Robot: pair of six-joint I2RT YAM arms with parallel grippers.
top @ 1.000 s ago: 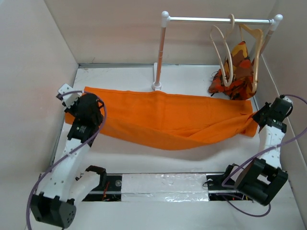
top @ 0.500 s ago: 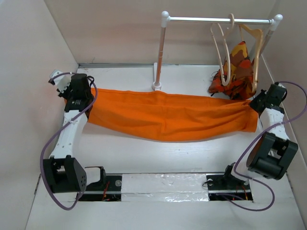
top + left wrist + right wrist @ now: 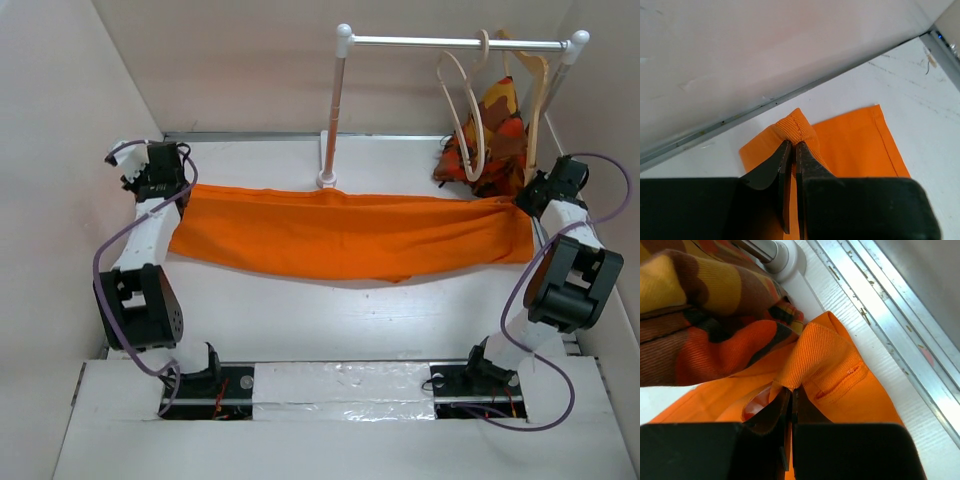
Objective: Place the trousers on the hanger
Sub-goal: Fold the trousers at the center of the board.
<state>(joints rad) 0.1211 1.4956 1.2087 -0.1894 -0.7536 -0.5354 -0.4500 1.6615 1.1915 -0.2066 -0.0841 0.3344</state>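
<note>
Two claws, one pair of trousers, two hangers, one patterned garment, one rack.

- **Rack** point(image 3: 455, 42): the only carrier on the tabletop point(image 3: 330, 310). Its rail bears both hangers by their hooks, at its right end. The pale hanger point(image 3: 480, 130) hangs to the left of the tan hanger point(image 3: 541, 95). The garment point(image 3: 495, 140) hangs among them below the rail, and I cannot tell which hanger carries it.
- **Trousers** point(image 3: 350, 235): in front of the rack, on no hanger. They are drawn out as one long orange band. The long axis runs left to right, parallel to the rail, and passes just before the foot of the rack's left post. The left end reaches well past that post. The right end lies below the hangers, touching the garment. I cannot tell whether the middle rests on the tabletop.
- **My left claw** point(image 3: 792, 150): pressed together, pinching a fold at the left end of the trousers.
- **My right claw** point(image 3: 790, 395): pressed together, pinching a fold at the right end. A stitched slit shows in the cloth beside it.
</note>
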